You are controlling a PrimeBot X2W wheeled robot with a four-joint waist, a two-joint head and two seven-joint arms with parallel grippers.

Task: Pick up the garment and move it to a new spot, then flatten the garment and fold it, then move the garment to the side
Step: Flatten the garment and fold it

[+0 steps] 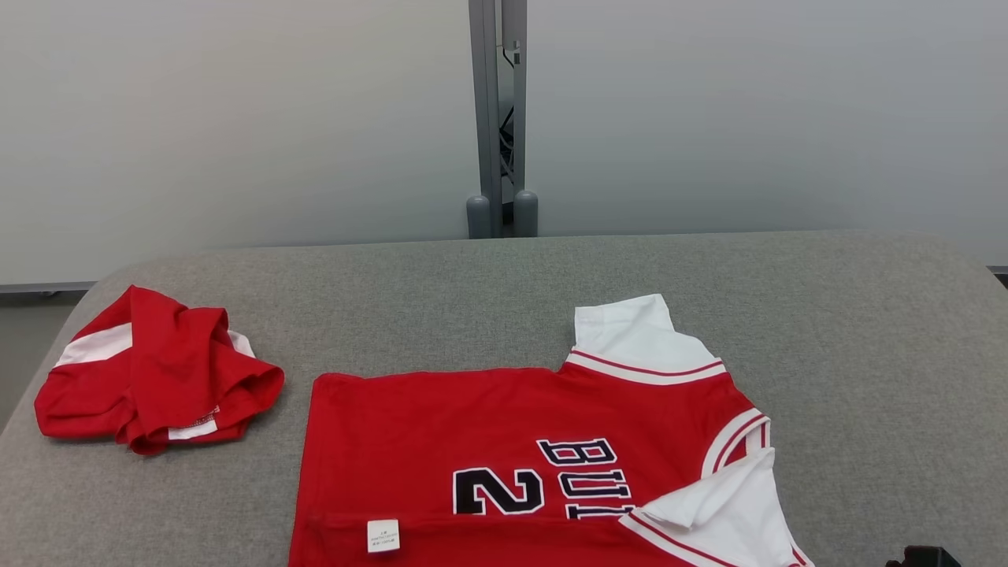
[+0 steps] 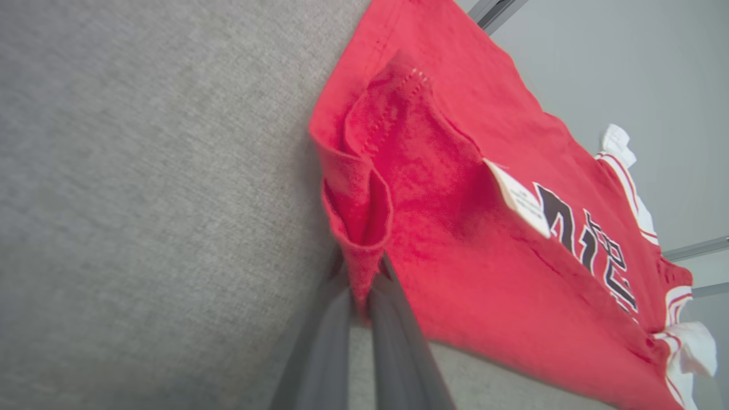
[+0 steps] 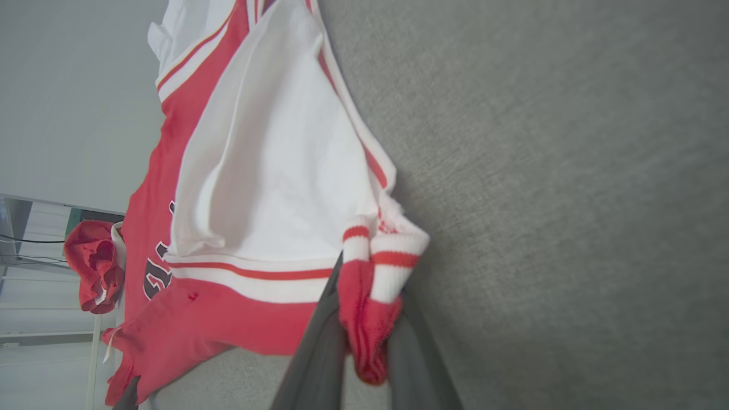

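Your red jersey (image 1: 504, 425) of thin knit cloth, with white sleeves and black lettering, lies mostly spread on the grey fabric-covered table (image 1: 827, 315). Its near edge runs off the bottom of the head view, and it is well apart from the crumpled red-and-white garment (image 1: 157, 370) at the table's left. You have it at two places. Your left gripper (image 2: 364, 273) has its jaws pressed together on a bunched red corner of the hem. Your right gripper (image 3: 370, 287) has its jaws drawn narrow around the striped trim and red cloth where the near white sleeve (image 3: 273, 159) joins the body, with a thick wad of ribbing between them. Expect the jersey to be light and limp: it will likely sag between your two grips, drag on the rough table cloth and flop over itself wherever nothing supports it. The stitched hem corner and the ribbed trim look like the sturdiest holds, whereas a single thin layer would probably slip out. The hem by the small white label (image 2: 518, 199) lies turned over, so keep your grips spread and gently taut when you lift.
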